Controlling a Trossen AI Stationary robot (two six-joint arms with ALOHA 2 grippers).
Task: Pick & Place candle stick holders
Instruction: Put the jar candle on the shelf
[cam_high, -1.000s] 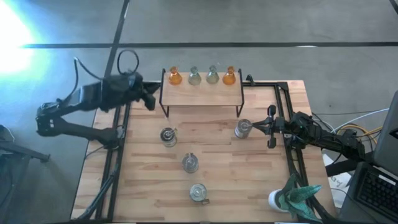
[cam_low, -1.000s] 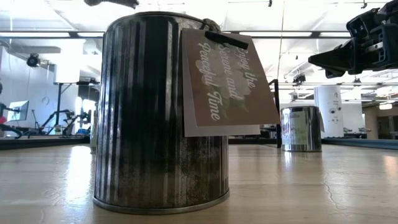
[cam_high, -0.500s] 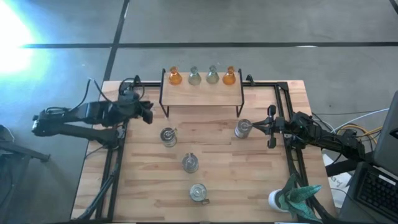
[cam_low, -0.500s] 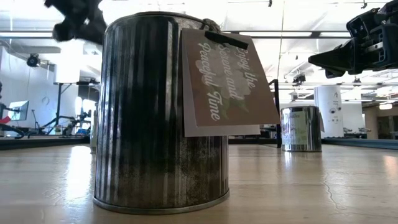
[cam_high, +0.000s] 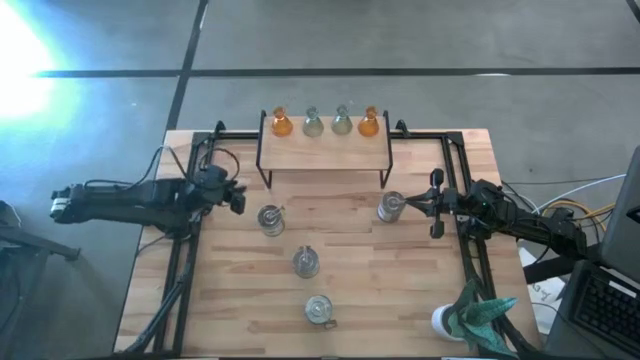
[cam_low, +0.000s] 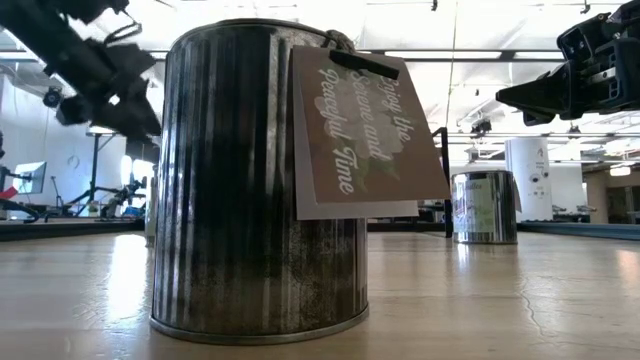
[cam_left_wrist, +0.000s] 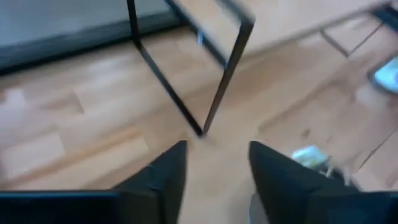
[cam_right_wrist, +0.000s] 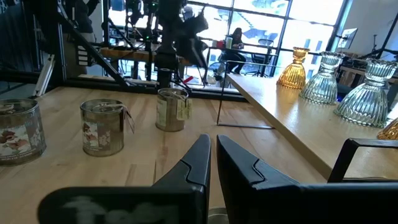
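Observation:
Four small bulb-shaped holders, amber (cam_high: 281, 123), green (cam_high: 313, 122), green (cam_high: 342, 120) and amber (cam_high: 369, 122), stand on a raised wooden shelf (cam_high: 325, 150). Four silvery jars stand on the table: (cam_high: 270, 217), (cam_high: 390, 207), (cam_high: 305, 262), (cam_high: 318, 309). My left gripper (cam_high: 238, 198) is open and empty, just left of the left jar; its wrist view (cam_left_wrist: 214, 168) shows the shelf's black leg (cam_left_wrist: 217, 81). My right gripper (cam_high: 410, 203) is shut and empty, right of the right jar and above it in the low view (cam_low: 505, 95).
A teal spiky object on a white base (cam_high: 472, 315) stands at the near right corner. Black frame rails (cam_high: 190, 250) (cam_high: 465, 250) run along both table sides. The shelf's thin black legs (cam_high: 262, 170) stand close to my left gripper. The nearest jar (cam_low: 255, 180) carries a paper tag.
My left gripper has come down and toward the table's near edge, from beside the shelf's left end to beside the left jar. The jars and holders have not moved.

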